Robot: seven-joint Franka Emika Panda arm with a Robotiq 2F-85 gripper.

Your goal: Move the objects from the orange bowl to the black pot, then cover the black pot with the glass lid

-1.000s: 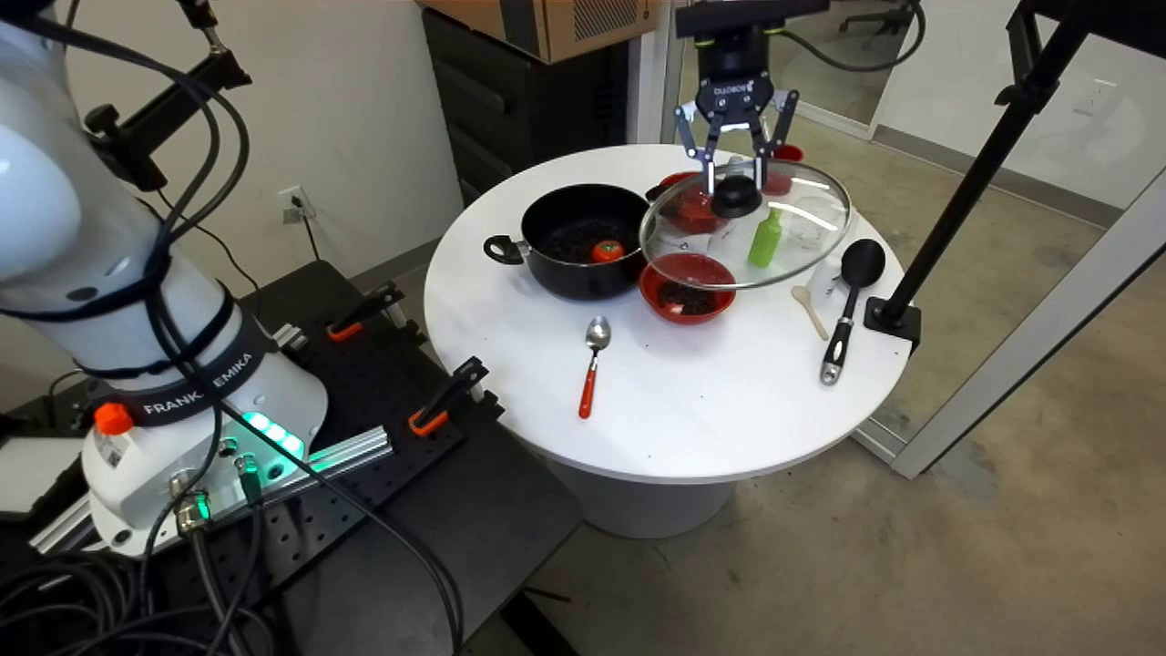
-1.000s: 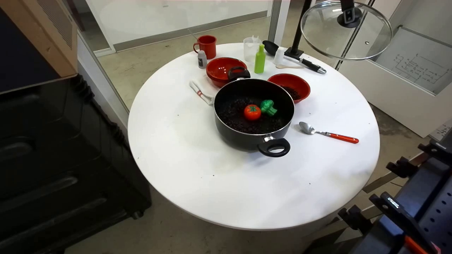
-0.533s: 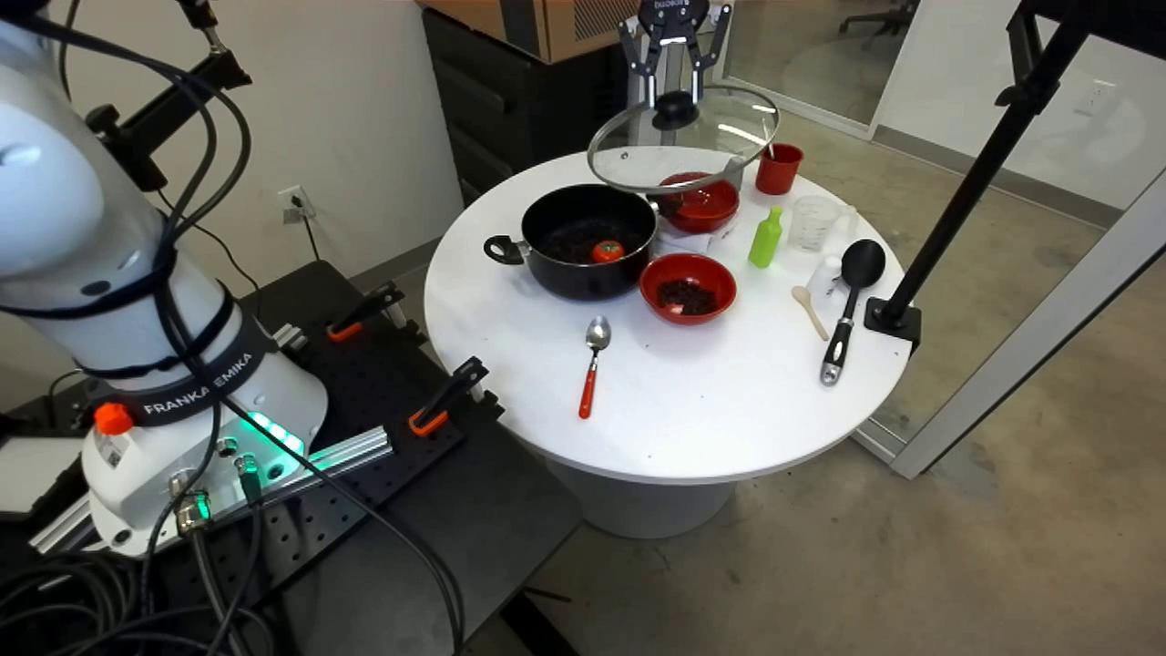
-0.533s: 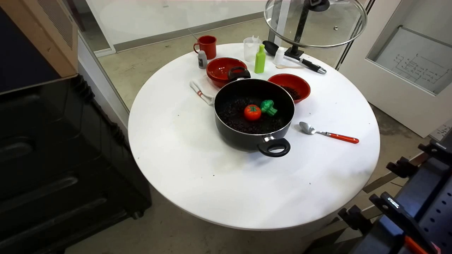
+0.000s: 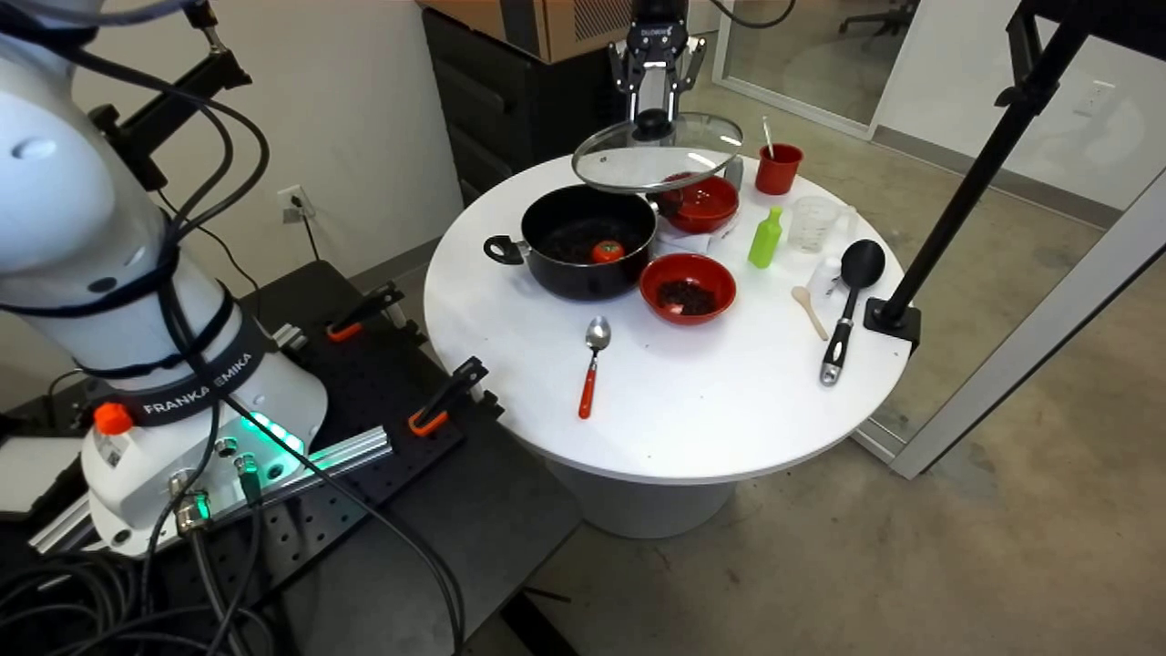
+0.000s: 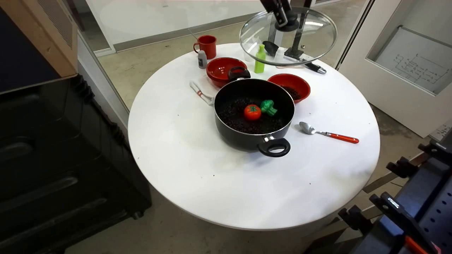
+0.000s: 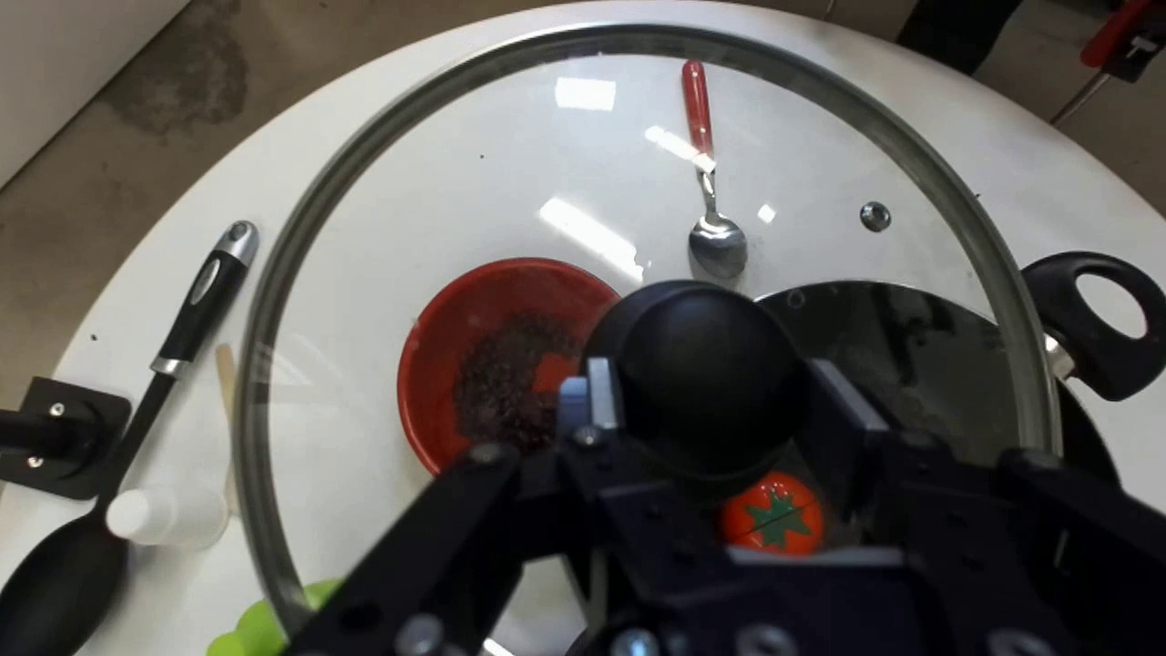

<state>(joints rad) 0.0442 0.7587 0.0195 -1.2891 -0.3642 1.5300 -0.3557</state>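
In an exterior view, a wide bare stretch of the counter (image 6: 183,169) is lying between the black pot (image 6: 236,139) and the near edge; the black serving spoon (image 5: 842,334) is resting close to the edge. Only an exterior view is clearly showing the broccoli (image 6: 269,107) beside the tomato (image 6: 252,112) inside the pot; the wrist view is revealing the red bowl (image 6: 299,84) through the glass lid (image 7: 638,219). The gripper (image 5: 652,117) is grasping the lid's black knob (image 7: 706,374), and the lid is hanging above the counter, apart from the pot, its clear glass catching glare.

white arm (image 5: 56,182) | black cables (image 5: 175,314) | FRANKA EMIKA band (image 5: 173,401) | green lights (image 5: 290,443) | black jaws
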